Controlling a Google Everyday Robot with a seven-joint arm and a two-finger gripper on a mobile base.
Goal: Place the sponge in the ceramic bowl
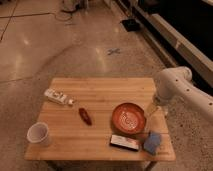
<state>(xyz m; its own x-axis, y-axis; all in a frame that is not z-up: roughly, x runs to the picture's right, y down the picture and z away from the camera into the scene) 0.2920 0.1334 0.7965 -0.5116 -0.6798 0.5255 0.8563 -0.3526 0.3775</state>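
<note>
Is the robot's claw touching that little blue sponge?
Apart. The camera view shows the gripper at the right rim of the ceramic bowl, with bare wood of the table between it and the sponge near the front right corner.

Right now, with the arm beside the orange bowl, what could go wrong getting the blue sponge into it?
The gripper is right beside the ceramic bowl; swinging toward the sponge, it might clip the rim and shove the bowl. The sponge lies near a corner of the table, so a clumsy grab could push it off. The white-and-red packet lies close beside the sponge and might get nudged.
</note>
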